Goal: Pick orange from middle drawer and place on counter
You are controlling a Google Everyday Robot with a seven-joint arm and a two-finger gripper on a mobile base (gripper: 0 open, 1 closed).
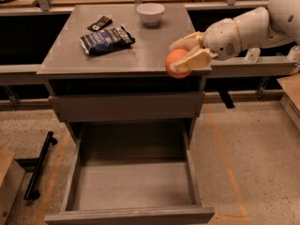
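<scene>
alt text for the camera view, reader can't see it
The robot's gripper holds the orange, fingers shut on it, at the front right edge of the grey counter. On the counter sit a white bowl, a dark snack bag and a small dark packet; below, the middle drawer stands pulled open.

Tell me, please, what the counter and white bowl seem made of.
The counter: probably painted wood or laminate, matte grey, dull surface. The white bowl: perhaps ceramic or plastic, smooth, slightly shiny. The gripper holds the orange at the counter's front right edge.
</scene>
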